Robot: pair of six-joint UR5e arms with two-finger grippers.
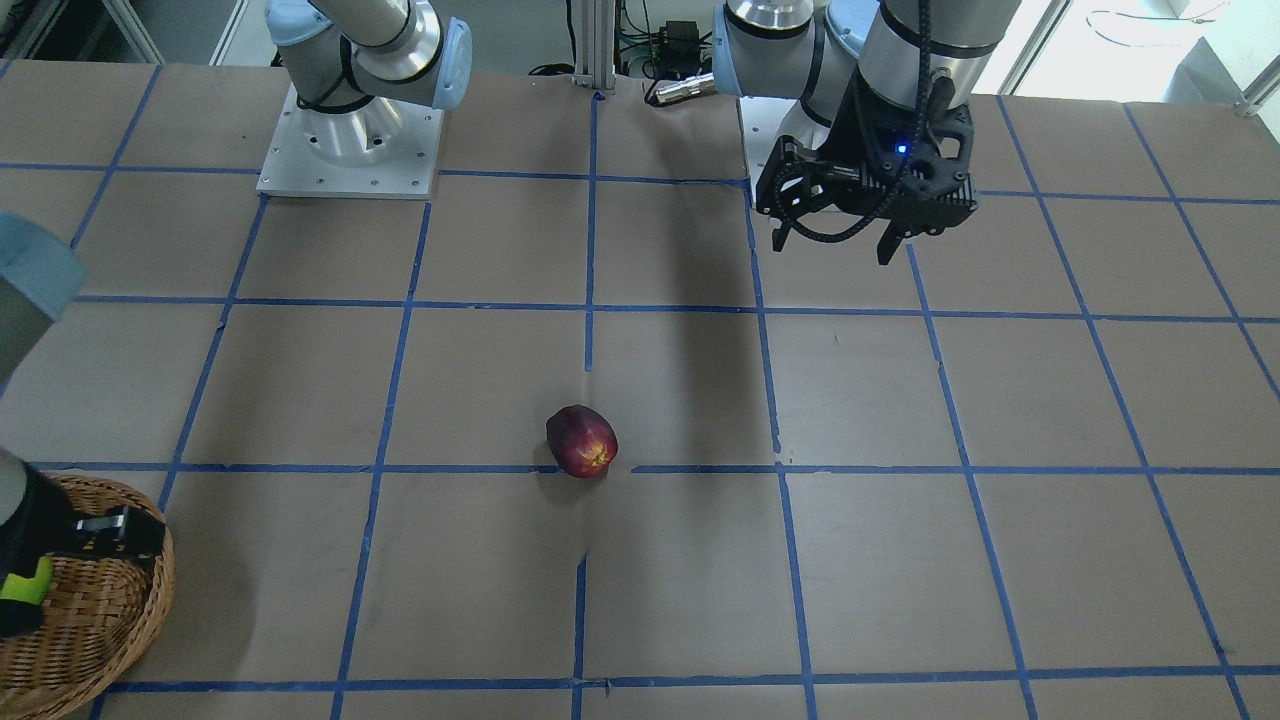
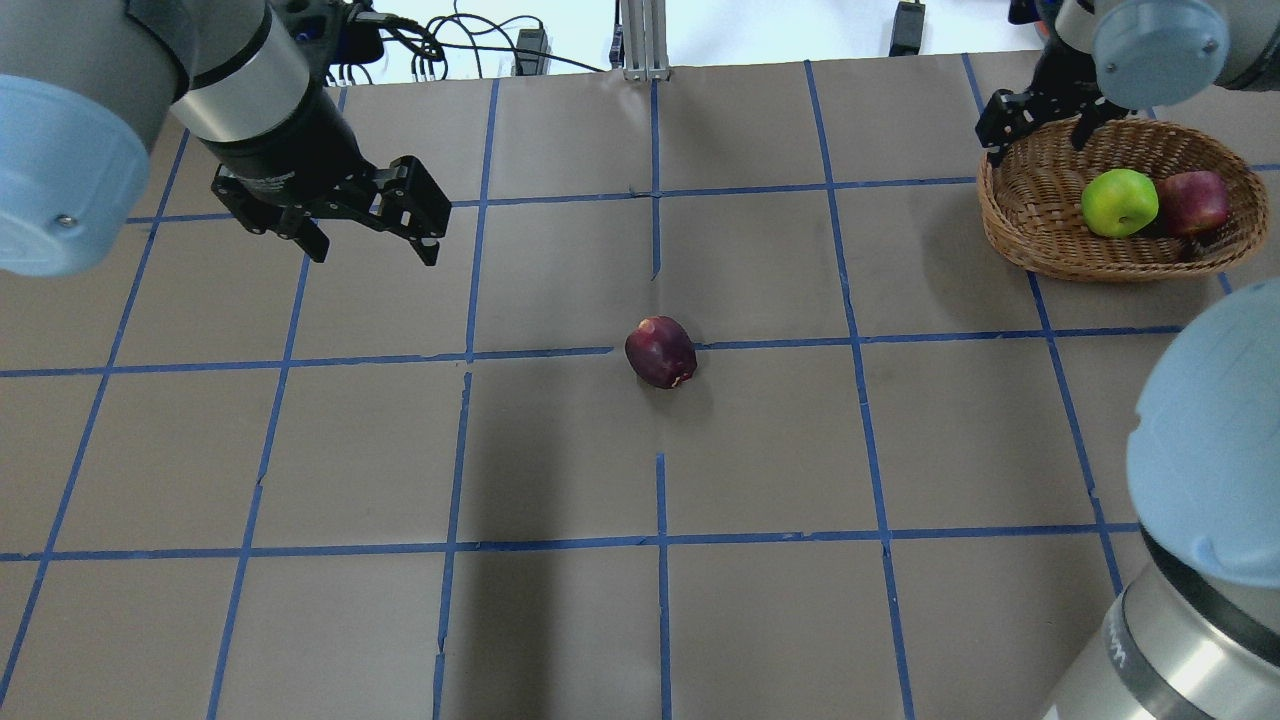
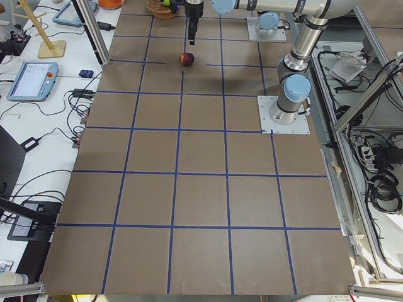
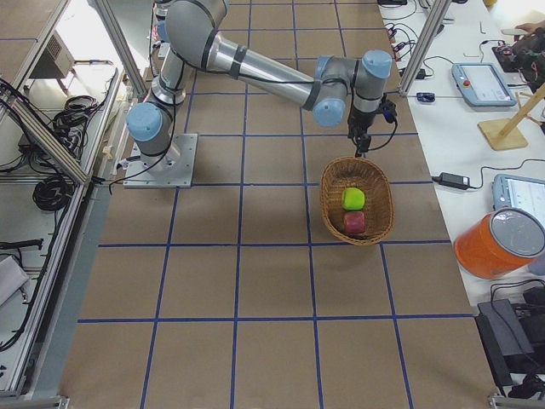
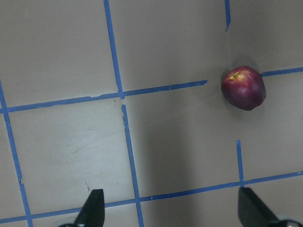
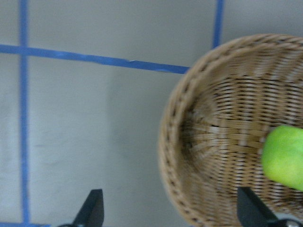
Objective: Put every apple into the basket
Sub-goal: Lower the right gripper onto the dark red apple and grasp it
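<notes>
A dark maroon apple (image 2: 660, 352) lies on the table's middle, on a blue tape line; it also shows in the front view (image 1: 581, 441) and the left wrist view (image 5: 243, 88). The wicker basket (image 2: 1030, 235) stands at the far right and holds the green apple (image 2: 1119, 202) and the red apple (image 2: 1193, 202). My left gripper (image 2: 375, 250) is open and empty, raised above the table, left of and nearer me than the maroon apple. My right gripper (image 2: 1035, 135) is open and empty over the basket's far left rim (image 6: 170, 142); the green apple (image 6: 284, 156) lies below it to one side.
The table is brown paper with a grid of blue tape (image 2: 660, 545). The arm bases (image 1: 350, 150) stand at the robot's edge. Tablets, cables and an orange container (image 4: 502, 243) lie on the side bench beyond the basket.
</notes>
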